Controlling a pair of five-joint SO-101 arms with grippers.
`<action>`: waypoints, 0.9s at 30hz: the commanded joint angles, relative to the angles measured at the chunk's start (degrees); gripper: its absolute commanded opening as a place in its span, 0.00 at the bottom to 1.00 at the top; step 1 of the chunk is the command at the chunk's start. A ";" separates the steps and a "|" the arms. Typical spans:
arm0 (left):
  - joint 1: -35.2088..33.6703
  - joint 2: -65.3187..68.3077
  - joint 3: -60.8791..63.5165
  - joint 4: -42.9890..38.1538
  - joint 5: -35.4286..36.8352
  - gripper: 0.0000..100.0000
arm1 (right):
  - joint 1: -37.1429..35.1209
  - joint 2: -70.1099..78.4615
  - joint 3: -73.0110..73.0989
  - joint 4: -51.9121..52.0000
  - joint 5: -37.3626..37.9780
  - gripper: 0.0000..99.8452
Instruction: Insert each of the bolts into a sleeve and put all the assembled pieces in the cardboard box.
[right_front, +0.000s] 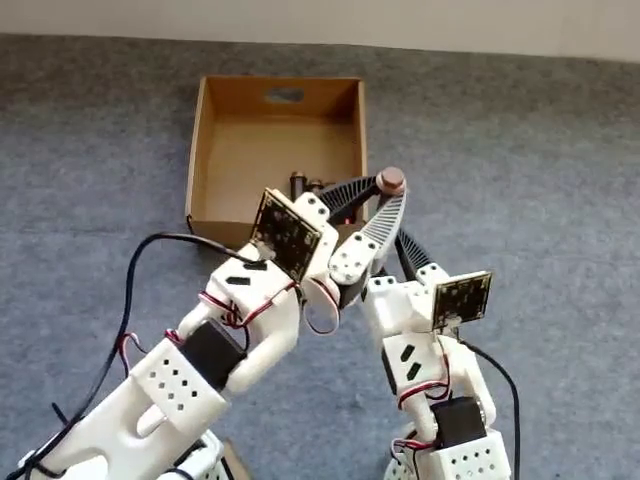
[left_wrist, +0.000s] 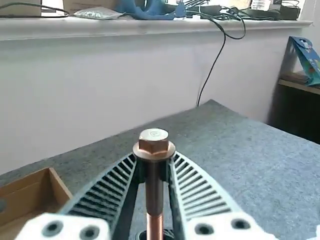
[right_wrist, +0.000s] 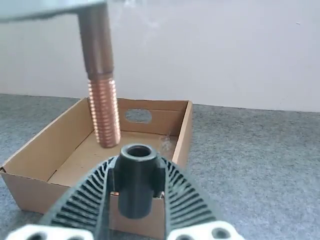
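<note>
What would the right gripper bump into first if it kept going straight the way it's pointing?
Likely the bolt, hanging just past the sleeve that the right gripper holds, though it may sit slightly aside. Missing that, the box's near wall comes next; depth is unclear.

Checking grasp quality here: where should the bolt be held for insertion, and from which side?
Smooth shank just under the hex head, from the side, as the left gripper holds the bolt: it hangs upright, leaving the threaded end free for the sleeve.
</note>
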 joint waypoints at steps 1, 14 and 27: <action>0.57 2.33 -1.10 -1.67 0.62 0.01 | -0.48 -0.75 6.46 -1.45 -0.18 0.01; 0.22 9.45 -5.23 -1.58 0.35 0.01 | -0.48 -0.75 6.55 -1.45 -0.18 0.01; -1.80 4.53 -4.79 -1.58 0.35 0.01 | -0.57 -0.75 6.55 -1.27 -0.18 0.01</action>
